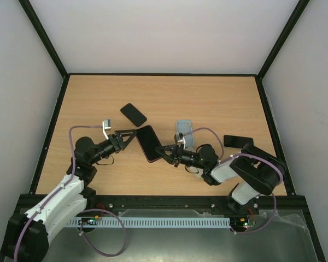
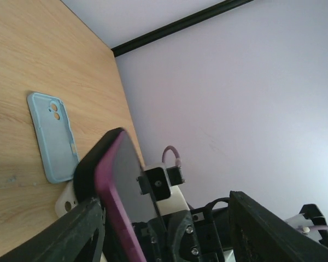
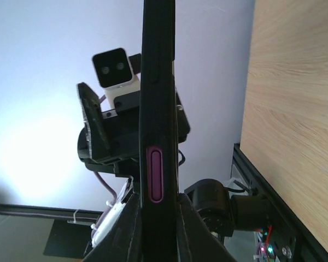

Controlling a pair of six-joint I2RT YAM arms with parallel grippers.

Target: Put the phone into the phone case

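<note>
My left gripper [image 1: 130, 137] reaches in from the left, high over the wooden table [image 1: 218, 98], with its jaws spread wide. In my left wrist view the two dark fingers [image 2: 79, 234] stand far apart at the bottom of the frame. The phone's near end sits between them, closer to the left-hand finger, and the jaws are not clamped on it.

A little further back, lying flat on the wood, is a spare black phone [image 1: 133, 114], apart from everything I am holding.

Next comes the phone [image 1: 147, 143] itself, a dark slab with a plum-coloured rim, held up off the table between my two arms. It lies at a slant in the top view, its upper-left end toward my left gripper and its lower-right end toward my right. I cannot tell whether that plum rim is part of the phone or a cover on it.

My right gripper [image 1: 168, 153] is closed on that lower-right end. My right wrist view shows the phone edge-on, rising straight out from between my pinched fingers, with a plum side button on it.

Just behind my right gripper, the light blue phone case [image 1: 185, 132] lies flat and empty on the table, inner side up. A white case [image 2: 64, 203] peeks out beside its near end in my left wrist view.

Furthest right, a second black phone [image 1: 238, 141] lies flat on the wood.
</note>
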